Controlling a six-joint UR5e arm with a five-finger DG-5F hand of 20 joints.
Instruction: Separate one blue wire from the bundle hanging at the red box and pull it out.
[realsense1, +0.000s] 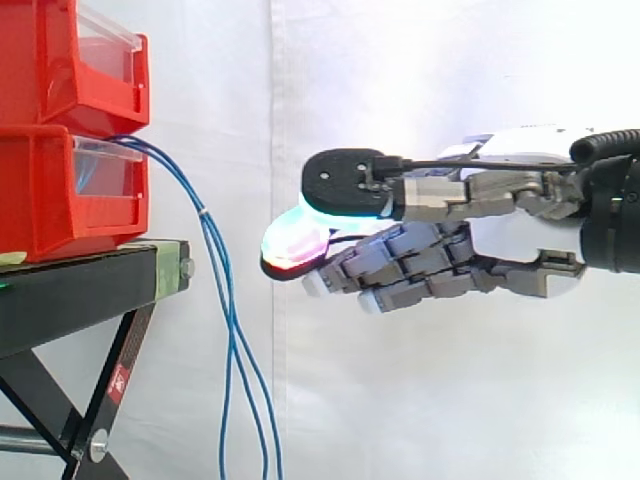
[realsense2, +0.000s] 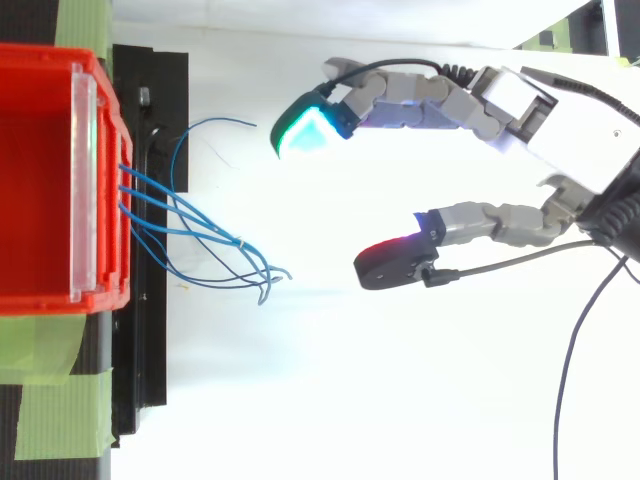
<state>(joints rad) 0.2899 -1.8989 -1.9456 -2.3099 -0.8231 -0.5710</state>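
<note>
A bundle of thin blue wires comes out of the front of the lower red bin and hangs down past the edge of the black stand. From above, the blue wires fan out from the red bin, their loose ends curling to the right. My hand reaches in from the right at the height of the stand's top, a short gap to the right of the wires. It is open: the green-glowing fingertip and the red-glowing thumb pad stand wide apart, holding nothing.
A second red bin sits stacked on the lower one. Green tape lies on the stand beside the bin. A white curtain hangs behind, and the stand's crossed legs are below left.
</note>
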